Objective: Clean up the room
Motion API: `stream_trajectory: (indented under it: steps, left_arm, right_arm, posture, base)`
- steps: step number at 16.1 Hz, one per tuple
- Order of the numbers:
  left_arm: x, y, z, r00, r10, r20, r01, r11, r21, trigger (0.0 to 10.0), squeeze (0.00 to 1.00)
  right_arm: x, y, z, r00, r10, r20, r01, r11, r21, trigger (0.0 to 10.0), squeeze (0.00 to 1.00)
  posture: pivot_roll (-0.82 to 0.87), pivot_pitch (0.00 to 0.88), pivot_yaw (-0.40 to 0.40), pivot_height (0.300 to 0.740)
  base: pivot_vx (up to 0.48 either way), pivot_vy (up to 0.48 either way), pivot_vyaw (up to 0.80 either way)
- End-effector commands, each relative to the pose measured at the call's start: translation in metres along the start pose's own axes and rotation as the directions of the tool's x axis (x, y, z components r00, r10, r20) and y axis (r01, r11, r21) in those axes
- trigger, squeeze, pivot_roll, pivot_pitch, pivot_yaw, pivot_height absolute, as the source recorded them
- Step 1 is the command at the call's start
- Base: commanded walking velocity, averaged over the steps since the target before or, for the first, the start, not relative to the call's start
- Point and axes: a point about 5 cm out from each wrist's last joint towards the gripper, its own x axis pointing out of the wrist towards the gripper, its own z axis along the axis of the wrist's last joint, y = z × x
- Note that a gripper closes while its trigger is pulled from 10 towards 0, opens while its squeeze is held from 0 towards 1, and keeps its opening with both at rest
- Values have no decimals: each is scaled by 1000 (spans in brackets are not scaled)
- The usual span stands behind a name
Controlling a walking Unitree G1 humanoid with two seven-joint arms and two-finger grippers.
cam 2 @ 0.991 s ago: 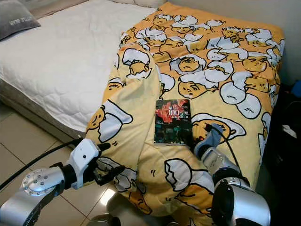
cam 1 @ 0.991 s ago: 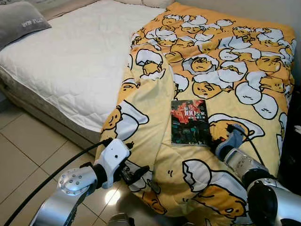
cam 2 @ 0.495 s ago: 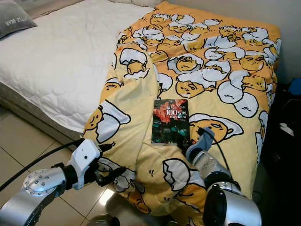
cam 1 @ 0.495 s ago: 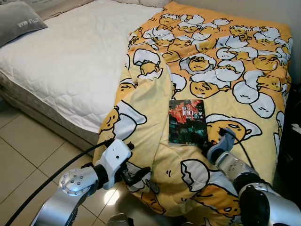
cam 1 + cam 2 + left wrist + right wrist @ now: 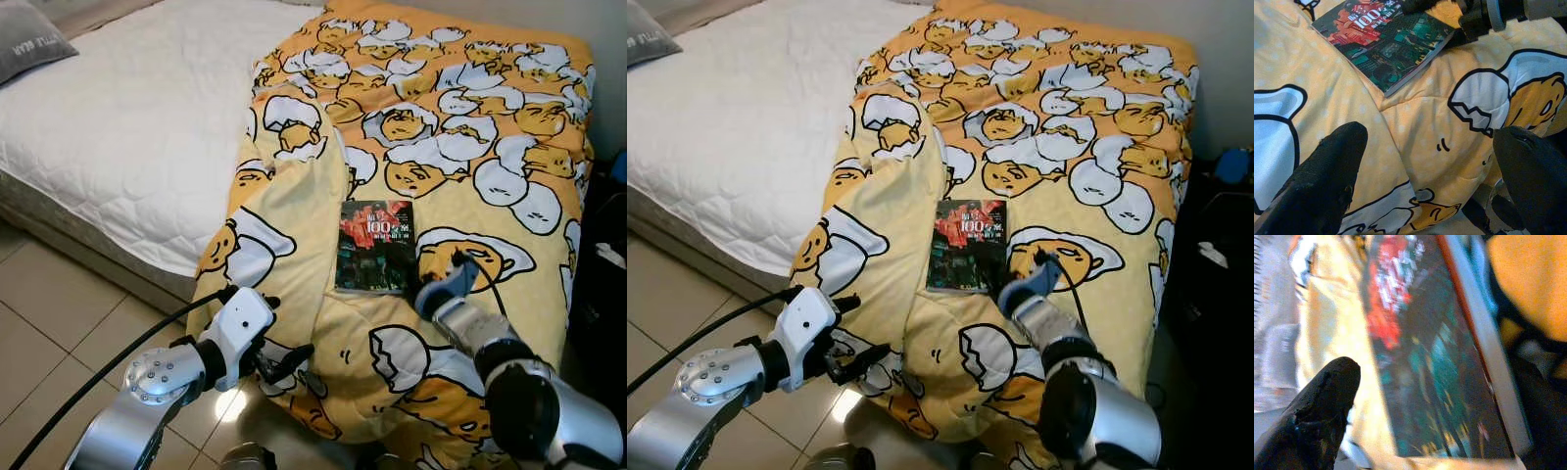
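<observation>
Yellow egg-cartoon blanket (image 5: 460, 147), white mattress (image 5: 127, 127)

Item count, as recorded:

- Book (image 5: 375, 247): one, lay just ahead of the right gripper (image 5: 423, 292), on the blanket.
- Blanket (image 5: 460, 147), yellow with egg cartoons: one, spread under both grippers and hanging past the bed's edge.
- Mattress (image 5: 127, 127), white quilted: one, well beyond the left gripper (image 5: 284, 360).
- Pillow (image 5: 34, 44), grey: one, at the far corner, well apart from either gripper.
- Grippers: two, fingers spread on each.
- Cables (image 5: 88, 382), black: two, one ran along each arm.
</observation>
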Motion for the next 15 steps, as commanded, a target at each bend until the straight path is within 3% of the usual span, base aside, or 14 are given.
stream_trajectory:
  steps: [1,4,5,8,9,11,12,13,14,15]
  left_arm:
    - [0,0,-2,1000,-2,-5,1,1000,-8,10000,518]
    - [1,-2,-2,1000,0,-5,0,1000,-11,10000,510]
    - [0,-3,-2,1000,0,-8,0,1000,-11,10000,506]
    - [-6,-1,-3,1000,11,-21,-12,1000,-4,10000,506]
    - [-14,3,-5,999,42,-35,-42,999,2,10000,502]
    - [-18,6,-6,998,56,-38,-55,998,2,10000,502]
    - [-18,7,-6,997,61,-38,-61,998,4,10000,498]
    - [-16,8,-5,997,63,-35,-63,998,5,10000,494]
    - [-15,9,-4,997,65,-31,-65,998,6,10000,490]
    - [-13,9,-3,998,64,-27,-64,998,8,10000,482]
  right_arm:
    - [2,7,0,999,36,-15,-36,999,31,10000,0]
    - [-1,-8,-17,994,-47,-96,42,998,-55,10000,0]
    - [-3,-17,-28,985,-105,-134,89,989,-122,10000,0]
    - [-4,-26,-41,975,-174,-141,153,977,-150,10000,0]
    - [-3,-28,-49,969,-209,-131,188,969,-161,10000,0]
    - [5,-7,-41,994,-81,-69,78,996,-37,10000,0]
    - [9,4,-32,1000,-20,-21,21,1000,23,5059,0]
    - [10,10,-26,1000,7,8,-7,999,50,2314,0]
    - [10,12,-22,1000,18,25,-19,998,58,0,0]
    - [10,13,-18,999,24,40,-26,998,60,0,0]
  posture:
    - [175,89,13,740]
    - [177,92,9,740]
    - [191,103,9,740]
    - [219,118,11,740]
    - [241,121,12,740]
    - [248,115,11,740]
    - [247,104,12,740]
    - [247,100,12,740]
    - [247,96,12,740]
    - [246,93,12,740]
  base:
    - [0,0,0]
    - [0,0,0]
    - [0,0,0]
    - [0,0,0]
    - [0,0,0]
    - [0,0,0]
    - [0,0,0]
    - [0,0,0]
    - [0,0,0]
    - [0,0,0]
